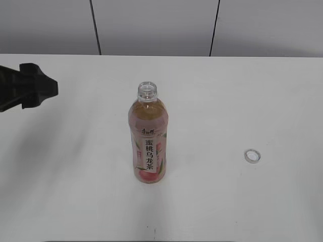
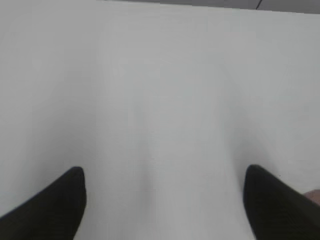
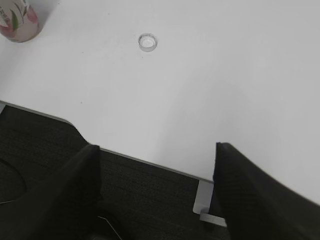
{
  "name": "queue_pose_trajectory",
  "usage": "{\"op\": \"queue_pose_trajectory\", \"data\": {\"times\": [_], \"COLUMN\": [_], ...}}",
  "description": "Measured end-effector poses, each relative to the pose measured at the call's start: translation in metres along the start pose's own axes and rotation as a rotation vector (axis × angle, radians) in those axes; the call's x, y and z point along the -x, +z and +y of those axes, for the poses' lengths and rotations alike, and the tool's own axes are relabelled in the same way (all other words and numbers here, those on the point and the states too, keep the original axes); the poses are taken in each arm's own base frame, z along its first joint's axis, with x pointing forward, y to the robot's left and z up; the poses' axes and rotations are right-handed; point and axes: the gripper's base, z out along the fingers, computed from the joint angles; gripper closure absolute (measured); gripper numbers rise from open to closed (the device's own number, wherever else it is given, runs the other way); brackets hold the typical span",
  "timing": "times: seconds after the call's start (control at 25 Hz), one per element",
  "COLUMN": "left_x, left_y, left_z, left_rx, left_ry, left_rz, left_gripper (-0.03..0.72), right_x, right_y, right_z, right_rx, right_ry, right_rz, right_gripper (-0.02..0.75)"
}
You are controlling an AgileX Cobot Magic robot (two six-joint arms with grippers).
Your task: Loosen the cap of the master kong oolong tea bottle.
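Observation:
The master kong oolong tea bottle (image 1: 147,141) stands upright in the middle of the white table, its neck open with no cap on it. The small white cap (image 1: 252,156) lies on the table to the bottle's right, apart from it. In the right wrist view the cap (image 3: 148,42) lies far ahead and the bottle's base (image 3: 20,22) shows at the top left. My right gripper (image 3: 156,147) is open and empty over the table's front edge. My left gripper (image 1: 50,89) is at the far left, open and empty (image 2: 162,172) above bare table.
The white table (image 1: 75,176) has a grey panelled wall (image 1: 151,25) behind it. In the right wrist view the table's front edge (image 3: 150,162) runs across, with dark floor (image 3: 150,205) and a metal bracket (image 3: 204,204) below it.

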Motion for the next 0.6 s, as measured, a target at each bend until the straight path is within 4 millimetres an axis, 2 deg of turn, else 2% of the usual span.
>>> {"op": "queue_pose_trajectory", "data": {"times": [0.16, 0.28, 0.4, 0.48, 0.6], "left_x": [-0.007, -0.011, -0.014, -0.016, -0.025], "left_y": [-0.016, -0.041, -0.074, -0.102, -0.133], "left_z": [-0.008, -0.015, -0.015, -0.007, 0.005], "left_rx": [-0.013, -0.06, -0.102, -0.11, -0.104], "left_ry": [0.029, 0.111, 0.152, 0.171, 0.228], "left_rz": [0.064, 0.082, 0.063, 0.022, 0.001], "left_gripper": [0.135, 0.141, 0.144, 0.145, 0.145], "right_x": [0.0, 0.0, 0.0, 0.0, -0.001], "right_y": [0.0, 0.0, 0.0, 0.0, 0.001], "right_z": [0.0, 0.0, 0.0, 0.0, 0.0], "right_rx": [0.0, 0.0, -0.001, -0.001, 0.001], "right_ry": [0.0, 0.0, -0.001, -0.001, -0.001], "right_rz": [0.0, 0.0, 0.0, 0.0, 0.003], "right_gripper": [0.206, 0.206, 0.206, 0.206, 0.206]}}
